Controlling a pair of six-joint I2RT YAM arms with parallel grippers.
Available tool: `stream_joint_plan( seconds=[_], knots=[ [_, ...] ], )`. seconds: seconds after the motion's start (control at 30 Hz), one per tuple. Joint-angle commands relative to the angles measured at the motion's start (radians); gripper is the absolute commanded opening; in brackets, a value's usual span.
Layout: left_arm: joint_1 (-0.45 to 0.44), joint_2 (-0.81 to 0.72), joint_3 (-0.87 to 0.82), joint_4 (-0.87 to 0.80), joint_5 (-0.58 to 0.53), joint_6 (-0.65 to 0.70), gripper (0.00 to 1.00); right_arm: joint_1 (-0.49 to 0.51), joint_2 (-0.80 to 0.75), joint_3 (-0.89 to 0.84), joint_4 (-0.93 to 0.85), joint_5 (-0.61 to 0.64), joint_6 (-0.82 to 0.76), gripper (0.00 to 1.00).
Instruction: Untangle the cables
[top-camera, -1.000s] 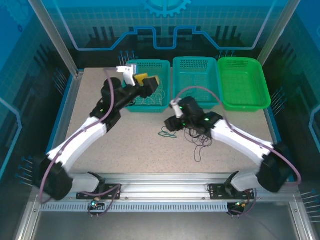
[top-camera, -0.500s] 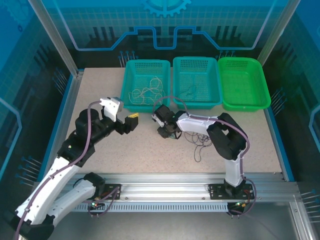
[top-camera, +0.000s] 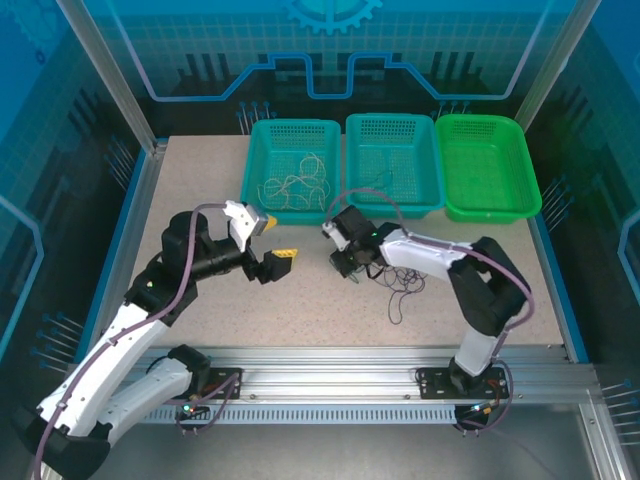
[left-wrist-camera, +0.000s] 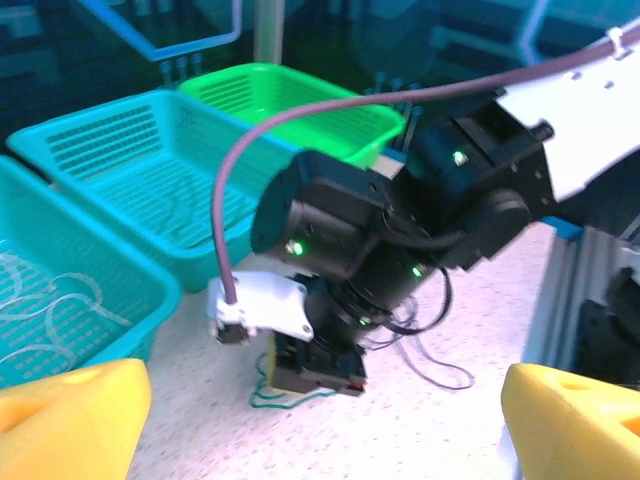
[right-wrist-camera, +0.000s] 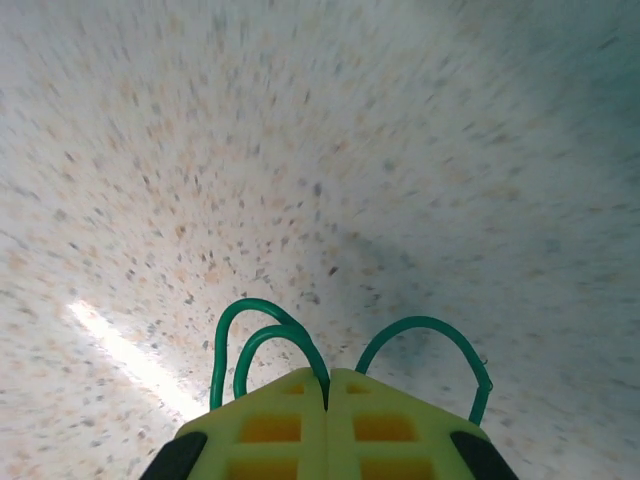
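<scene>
Green cable (right-wrist-camera: 255, 303) loops sit pinched in the closed right gripper (right-wrist-camera: 328, 385); the left gripper (top-camera: 277, 263), at its 9 o'clock, gapes empty. The next move likely calls for lifting clear of the dark strands (top-camera: 403, 285).

Surface (top-camera: 300, 320): flat, pale beige, speckled with fine brown and grey flecks.

Far edge: three rectangular plastic mesh baskets stand in a row, close side by side. They are the left teal basket (top-camera: 297, 124), the middle teal basket (top-camera: 392, 118) and the bright green basket (top-camera: 490, 170) at the right.

Near the middle, in front of the middle teal basket: thin dark green wire cable (right-wrist-camera: 420, 321), small curled loops pinched in the right gripper.

Just to its right: thin purplish-black wire cable (top-camera: 407, 285), a loose tangle of loops, one strand trailing toward the near edge.
</scene>
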Motion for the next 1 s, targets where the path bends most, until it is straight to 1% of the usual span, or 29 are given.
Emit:
stream_joint_plan(
  seconds=[0.0, 0.13, 0.23, 0.33, 0.4, 0.5, 0.53, 0.57, 0.6, 0.63, 0.67, 0.73, 0.83, 0.97],
  knots=[
    [-0.005, -0.001, -0.004, 0.053, 0.117, -0.003, 0.93, -0.045, -0.125, -0.012, 0.062, -0.023, 0.050, 0.00],
    [-0.028, 0.016, 0.008, 0.052, 0.107, -0.012, 0.96, -0.112, -0.219, -0.011, 0.124, 0.001, 0.084, 0.00],
    [-0.053, 0.037, 0.012, 0.046, 0.069, -0.024, 0.97, -0.197, -0.240, 0.020, 0.177, 0.011, 0.124, 0.00],
    [-0.066, 0.069, 0.026, 0.031, 0.019, -0.063, 0.97, -0.287, -0.186, 0.095, 0.188, 0.025, 0.159, 0.00],
    [-0.068, 0.094, 0.040, 0.012, -0.015, -0.095, 0.97, -0.335, -0.119, 0.162, 0.185, 0.039, 0.172, 0.00],
    [-0.071, 0.121, 0.062, -0.016, -0.075, -0.138, 0.97, -0.371, -0.003, 0.269, 0.164, 0.055, 0.161, 0.01],
    [-0.073, 0.128, 0.067, -0.024, -0.097, -0.148, 0.98, -0.380, 0.043, 0.313, 0.147, 0.066, 0.158, 0.07],
    [-0.073, 0.134, 0.070, -0.031, -0.122, -0.157, 0.97, -0.390, 0.084, 0.360, 0.129, 0.067, 0.153, 0.20],
    [-0.074, 0.136, 0.073, -0.038, -0.141, -0.163, 0.98, -0.400, 0.123, 0.405, 0.103, 0.064, 0.148, 0.39],
    [-0.075, 0.140, 0.076, -0.045, -0.156, -0.169, 0.98, -0.405, 0.144, 0.444, 0.074, 0.067, 0.149, 0.47],
    [-0.075, 0.144, 0.077, -0.051, -0.166, -0.174, 0.98, -0.415, 0.154, 0.472, 0.054, 0.065, 0.150, 0.51],
    [-0.075, 0.151, 0.076, -0.060, -0.167, -0.187, 0.98, -0.434, 0.128, 0.467, 0.068, 0.038, 0.161, 0.55],
    [-0.079, 0.168, 0.060, -0.037, -0.150, -0.239, 0.98, -0.453, 0.029, 0.394, 0.096, -0.002, 0.199, 0.55],
    [-0.099, 0.233, 0.028, 0.077, -0.097, -0.370, 0.98, -0.451, -0.185, 0.173, 0.159, -0.007, 0.266, 0.54]
  ],
)
